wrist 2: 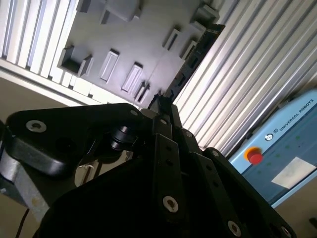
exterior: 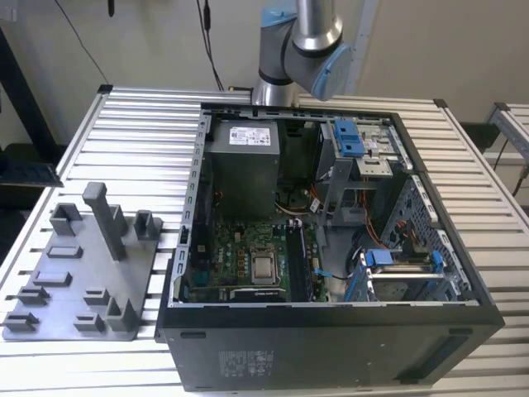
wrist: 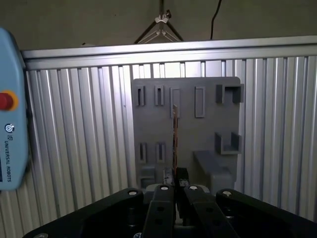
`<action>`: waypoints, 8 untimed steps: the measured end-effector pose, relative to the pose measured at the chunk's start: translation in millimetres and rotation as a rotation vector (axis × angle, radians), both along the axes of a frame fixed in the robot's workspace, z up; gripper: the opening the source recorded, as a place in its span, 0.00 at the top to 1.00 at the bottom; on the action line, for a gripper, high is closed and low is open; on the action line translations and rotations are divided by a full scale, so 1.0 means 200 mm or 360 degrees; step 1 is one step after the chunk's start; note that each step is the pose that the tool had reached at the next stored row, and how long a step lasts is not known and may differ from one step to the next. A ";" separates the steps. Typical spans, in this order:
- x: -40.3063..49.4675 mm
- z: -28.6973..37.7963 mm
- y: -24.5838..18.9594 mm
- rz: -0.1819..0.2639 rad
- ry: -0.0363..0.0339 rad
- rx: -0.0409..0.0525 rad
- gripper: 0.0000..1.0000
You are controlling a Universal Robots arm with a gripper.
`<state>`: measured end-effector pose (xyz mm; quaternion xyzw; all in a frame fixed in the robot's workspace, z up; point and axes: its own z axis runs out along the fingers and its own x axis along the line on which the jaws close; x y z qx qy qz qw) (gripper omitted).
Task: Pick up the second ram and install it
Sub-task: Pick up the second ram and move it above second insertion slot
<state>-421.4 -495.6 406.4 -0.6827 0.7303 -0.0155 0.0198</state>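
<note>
In both wrist views my gripper (wrist: 174,184) (wrist 2: 161,106) is shut on the second ram (wrist: 174,139) (wrist 2: 193,59). It is a thin dark stick, seen almost edge-on, that juts out from the fingertips. I hold it in the air well above the grey holder plate (wrist: 188,134) (wrist 2: 148,44) (exterior: 74,281), which lies on the slatted table. In the exterior view the arm (exterior: 302,41) rises out of the picture behind the open computer case (exterior: 331,339). The motherboard (exterior: 248,256) lies in the case, with long dark memory slots (exterior: 301,260) beside the processor socket.
Upright blocks and a tall post (exterior: 106,217) stand on the holder plate. Inside the case are a power supply (exterior: 244,169) and blue drive-bay clips (exterior: 350,136). A blue control pendant with a red button (wrist: 7,124) sits off the table's edge. The slatted aluminium table (exterior: 140,132) surrounds the case.
</note>
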 end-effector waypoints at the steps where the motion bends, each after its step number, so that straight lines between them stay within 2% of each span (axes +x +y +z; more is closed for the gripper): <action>1: 0.005 0.000 0.000 0.0000 0.0000 0.0000 0.86; 8: 0.034 0.000 0.000 0.0000 0.0000 0.0000 0.86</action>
